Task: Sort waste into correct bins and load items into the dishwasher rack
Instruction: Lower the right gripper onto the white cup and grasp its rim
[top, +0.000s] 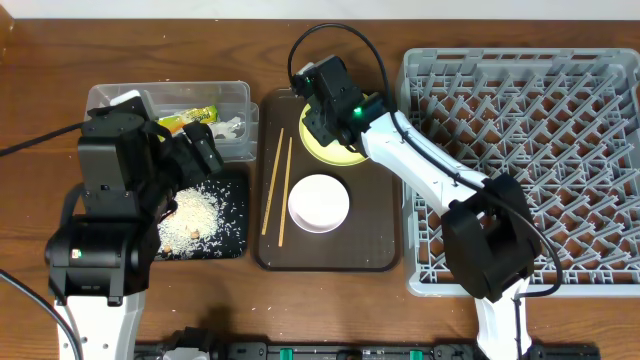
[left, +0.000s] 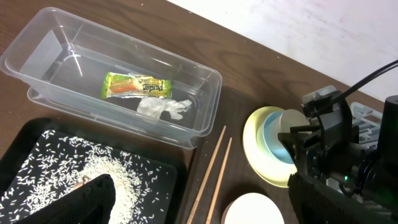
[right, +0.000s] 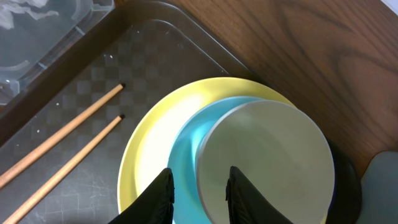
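Note:
My right gripper hangs over the stack on the brown tray, its jaws a little apart astride the rim of the small white cup. One finger is inside the cup and one is over the light blue bowl, which sits on the yellow plate. Two chopsticks and a white bowl lie beside the stack. The clear tub holds the wrapper and the napkin. Rice scraps cover the black tray. My left gripper stands wide open and empty above that tray.
The grey dishwasher rack fills the right side of the table, with no items in it. The brown serving tray lies between the bins and the rack. The right arm's white links reach across the rack's left edge.

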